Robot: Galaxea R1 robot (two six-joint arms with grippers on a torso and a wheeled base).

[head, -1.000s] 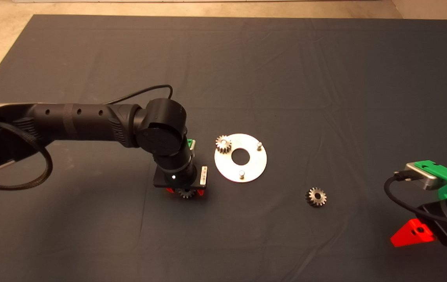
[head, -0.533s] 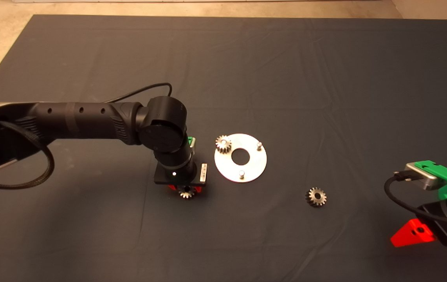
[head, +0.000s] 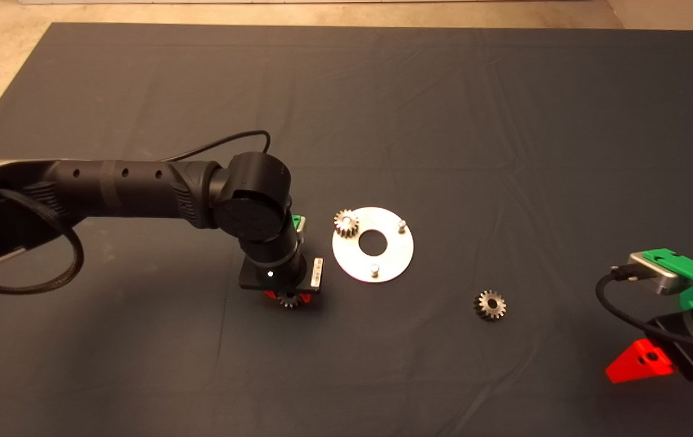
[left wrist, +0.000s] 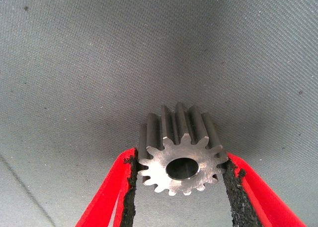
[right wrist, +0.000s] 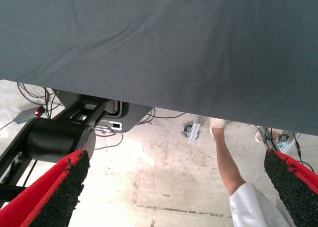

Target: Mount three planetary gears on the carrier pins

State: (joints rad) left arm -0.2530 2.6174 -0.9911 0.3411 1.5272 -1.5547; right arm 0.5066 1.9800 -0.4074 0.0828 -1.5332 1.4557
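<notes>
We see our right gripper [head: 641, 364] parked at the mat's [head: 140, 376] near right edge, fingers wide apart. Left gripper [head: 289, 297] pinches one planetary gear [left wrist: 180, 155]. A second gear [head: 490, 304] lies loose. Farther, the carrier disc [head: 392, 261] bears a third gear [head: 346, 222] and two bare pins [head: 375, 269].

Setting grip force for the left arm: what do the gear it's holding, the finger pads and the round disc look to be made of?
The gear in the left gripper looks like bare machined metal: silver-grey, faintly brushed face, crisp teeth. The finger pads look like black, coarse, crumbly foam or rubber; which one is unclear. The disc looks like polished sheet metal, bright and flat.
</notes>
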